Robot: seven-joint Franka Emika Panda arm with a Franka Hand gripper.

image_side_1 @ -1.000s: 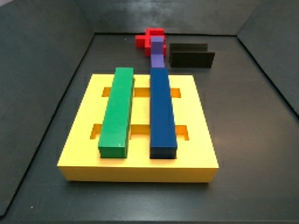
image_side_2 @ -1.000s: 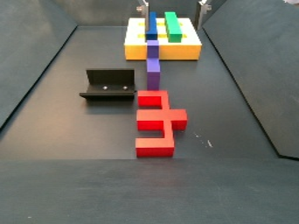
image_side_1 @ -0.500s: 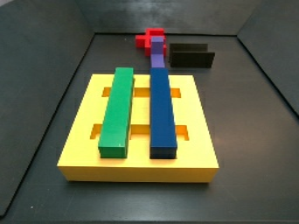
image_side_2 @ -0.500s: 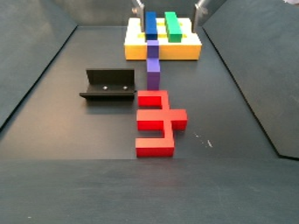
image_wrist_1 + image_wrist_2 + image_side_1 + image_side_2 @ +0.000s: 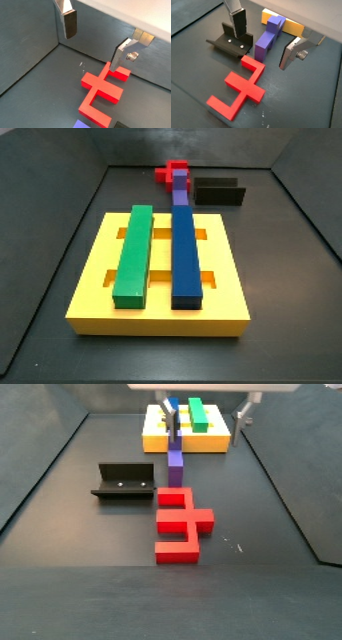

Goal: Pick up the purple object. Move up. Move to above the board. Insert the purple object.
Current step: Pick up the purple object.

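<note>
In a wrist view the end effector [image 5: 97, 42] hangs spread wide above the dark table [image 5: 40, 60], with nothing between its two silver fingers [image 5: 69, 22]. Below it lies the red block [image 5: 101, 92], a jagged cross-like shape flat on the table, and a sliver of the purple object [image 5: 81, 124] just peeks in at the frame's edge.

In a wrist view from the opposite side, the end effector [image 5: 264, 42] shows the same wide gap and holds nothing. The purple object [image 5: 269, 36] sits on the table between the finger plates as seen from here (well below them, not gripped). One end of it meets the red block [image 5: 241, 86], and the yellow board [image 5: 284, 24] shows just behind its other end. The fixture [image 5: 230, 41], dark and L-shaped, stands right beside the purple object.

In a side view the board [image 5: 160, 313] fills the foreground, carrying a long green bar [image 5: 135, 253] and a long blue bar [image 5: 185, 253] side by side. Past its far edge sits the purple object [image 5: 179, 190], then the red block [image 5: 171, 171], with the fixture [image 5: 221, 191] next to them.

In a side view from the far end, the red block [image 5: 181, 524] is nearest, the purple object [image 5: 175, 464] runs from it toward the board [image 5: 187, 439], and the fixture [image 5: 124, 481] stands off to one side. The end effector [image 5: 203, 406] hangs up top short of the board, fingers apart.
</note>
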